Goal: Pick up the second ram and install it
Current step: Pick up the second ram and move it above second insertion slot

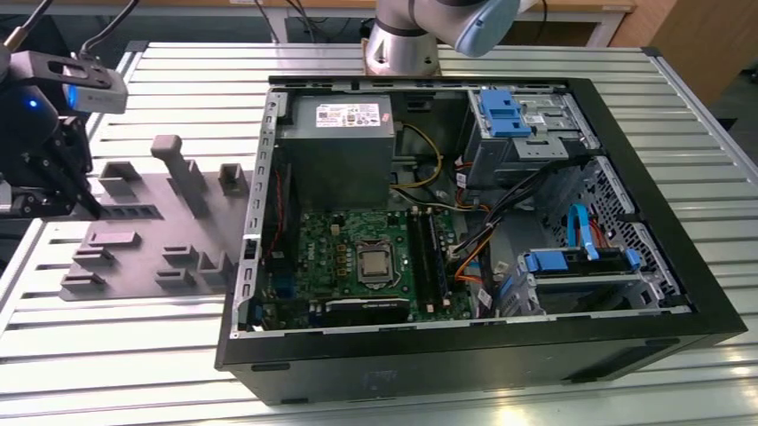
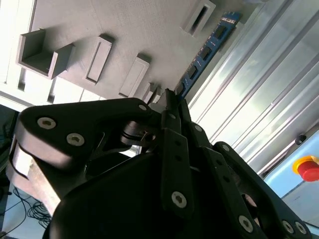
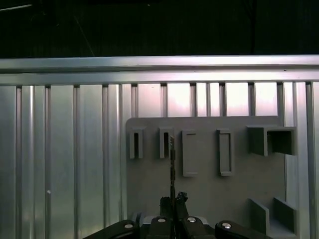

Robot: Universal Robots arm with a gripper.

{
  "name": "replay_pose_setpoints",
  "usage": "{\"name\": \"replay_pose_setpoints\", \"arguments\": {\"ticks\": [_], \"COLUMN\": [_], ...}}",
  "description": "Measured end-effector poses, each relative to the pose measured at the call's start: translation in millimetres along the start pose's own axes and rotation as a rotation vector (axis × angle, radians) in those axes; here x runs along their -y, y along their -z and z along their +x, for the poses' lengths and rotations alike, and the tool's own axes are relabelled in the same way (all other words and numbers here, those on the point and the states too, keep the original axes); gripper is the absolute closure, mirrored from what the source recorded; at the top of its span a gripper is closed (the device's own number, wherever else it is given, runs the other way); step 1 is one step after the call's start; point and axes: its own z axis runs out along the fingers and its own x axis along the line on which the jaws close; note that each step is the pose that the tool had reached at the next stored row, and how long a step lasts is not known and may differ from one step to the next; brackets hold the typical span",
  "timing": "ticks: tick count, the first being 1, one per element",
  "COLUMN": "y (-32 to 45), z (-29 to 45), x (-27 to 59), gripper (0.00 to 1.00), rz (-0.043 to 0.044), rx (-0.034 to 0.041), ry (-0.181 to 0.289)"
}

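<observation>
My gripper (image 2: 170, 102) is shut on the second ram (image 2: 207, 47), a slim blue stick with a row of dark chips that juts out from between the fingers. In the first wrist view the ram (image 3: 172, 162) shows edge-on as a thin dark line above the gripper (image 3: 173, 201), over the grey tray (image 3: 209, 189) and close to its narrow slotted blocks. I cannot tell whether the stick touches the tray. In the exterior view the gripper (image 1: 71, 191) hangs over the tray's (image 1: 130, 244) end at the exterior view's left, well away from the green motherboard (image 1: 355, 257).
The open black computer case (image 1: 474, 355) lies on the slatted metal table (image 1: 142, 355), with long black memory slots (image 1: 427, 257) beside the processor. Upright blocks (image 1: 177, 169) rise from the tray. The arm's base (image 1: 403, 44) stands behind the case. A red button (image 2: 309, 169) sits off the table.
</observation>
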Motion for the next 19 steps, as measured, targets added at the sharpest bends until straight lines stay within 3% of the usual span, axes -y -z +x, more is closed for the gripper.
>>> {"name": "replay_pose_setpoints", "arguments": {"ticks": [14,19], "y": [21.6,25.8], "z": [-0.1,-0.2], "x": [-0.1,-0.2], "gripper": [0.86,0.86], "rz": [0.0015,0.0016], "rx": [0.0019,0.0022], "ry": [0.000,0.000]}}
